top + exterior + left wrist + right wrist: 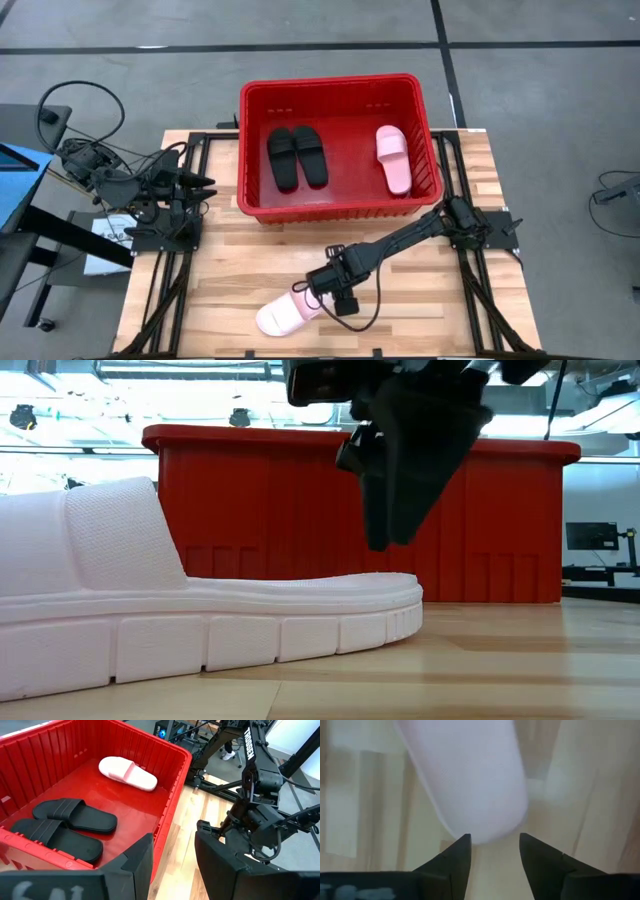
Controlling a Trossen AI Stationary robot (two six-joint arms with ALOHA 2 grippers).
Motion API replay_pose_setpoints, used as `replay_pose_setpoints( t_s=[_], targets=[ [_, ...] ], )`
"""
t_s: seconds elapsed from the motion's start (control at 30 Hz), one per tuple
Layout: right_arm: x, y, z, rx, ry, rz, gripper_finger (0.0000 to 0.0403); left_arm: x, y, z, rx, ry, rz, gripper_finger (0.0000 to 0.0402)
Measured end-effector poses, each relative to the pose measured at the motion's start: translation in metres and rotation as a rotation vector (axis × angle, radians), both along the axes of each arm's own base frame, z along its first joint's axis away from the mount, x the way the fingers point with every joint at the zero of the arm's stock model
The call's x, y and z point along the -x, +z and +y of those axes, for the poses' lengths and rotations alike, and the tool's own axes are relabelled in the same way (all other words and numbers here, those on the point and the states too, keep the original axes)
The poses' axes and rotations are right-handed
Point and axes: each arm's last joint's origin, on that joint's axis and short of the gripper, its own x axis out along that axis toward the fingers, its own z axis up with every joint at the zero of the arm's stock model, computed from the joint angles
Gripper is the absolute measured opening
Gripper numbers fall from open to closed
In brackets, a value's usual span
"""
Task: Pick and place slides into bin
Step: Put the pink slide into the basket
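Observation:
One pale pink slide [285,315] lies sole down on the wooden table near its front edge. My right gripper [318,290] hangs open just above the slide's end nearest the bin, fingers pointing down, touching nothing. In the right wrist view that rounded end [470,780] lies just ahead of the gripper [495,850]. The low view shows a gap between my right gripper's fingers [385,530] and the slide [200,610]. The red bin [340,90] holds two black slides [297,157] and one pink slide [393,158], flat on its floor. My left gripper [205,185] waits open, raised at the bin's left.
The bin's tall near wall [250,500] stands right behind the slide on the table. Black frame rails [180,270] run along the table's left and right sides. Bare wood [420,310] lies to the right of the slide.

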Motion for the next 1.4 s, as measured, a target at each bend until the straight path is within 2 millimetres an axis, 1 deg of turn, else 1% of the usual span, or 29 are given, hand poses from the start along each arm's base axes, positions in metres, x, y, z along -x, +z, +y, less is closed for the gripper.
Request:
replay_pose_setpoints(
  t_s=[0.13, 0.2, 0.3, 0.47, 0.53, 0.63, 0.8, 0.93, 1.1, 1.17, 1.23, 1.3, 1.4],
  targets=[
    [-0.006, 0.001, -0.004, -0.017, 0.004, -0.045, 0.0155, 0.000, 0.000, 0.000, 0.000, 0.000, 0.000, 0.0135],
    [-0.012, 0.006, -0.003, -0.035, 0.020, -0.090, 0.0155, 0.000, 0.000, 0.000, 0.000, 0.000, 0.000, 0.0135],
    [-0.023, 0.020, 0.001, -0.075, 0.103, -0.206, 0.0157, 0.000, 0.000, 0.000, 0.000, 0.000, 0.000, 0.0135],
    [-0.032, 0.028, 0.005, -0.069, 0.220, -0.336, 0.0155, 0.000, 0.000, 0.000, 0.000, 0.000, 0.000, 0.0135],
    [-0.034, 0.028, 0.004, -0.055, 0.258, -0.354, 0.0154, 0.000, 0.000, 0.000, 0.000, 0.000, 0.000, 0.0135],
    [-0.038, 0.023, 0.002, -0.023, 0.329, -0.378, 0.0152, 0.000, 0.000, 0.000, 0.000, 0.000, 0.000, 0.0135],
    [-0.042, 0.026, 0.003, 0.070, 0.467, -0.460, 0.0151, 0.000, 0.000, 0.000, 0.000, 0.000, 0.000, 0.0135],
    [-0.046, 0.030, 0.004, 0.099, 0.517, -0.522, 0.0153, 0.000, 0.000, 0.000, 0.000, 0.000, 0.000, 0.0135],
    [-0.046, 0.030, 0.005, 0.135, 0.596, -0.539, 0.0152, 0.000, 0.000, 0.000, 0.000, 0.000, 0.000, 0.0135],
    [-0.051, 0.022, 0.007, 0.167, 0.594, -0.550, 0.0153, 0.000, 0.000, 0.000, 0.000, 0.000, 0.000, 0.0135],
    [-0.049, 0.014, 0.009, 0.179, 0.603, -0.515, 0.0155, 0.000, 0.000, 0.000, 0.000, 0.000, 0.000, 0.0135],
    [-0.053, 0.006, 0.014, 0.186, 0.615, -0.534, 0.0157, 0.000, 0.000, 0.000, 0.000, 0.000, 0.000, 0.0135],
    [-0.052, -0.010, 0.021, 0.283, 0.644, -0.500, 0.0160, 0.000, 0.000, 0.000, 0.000, -0.001, 0.001, 0.0135]
  ],
)
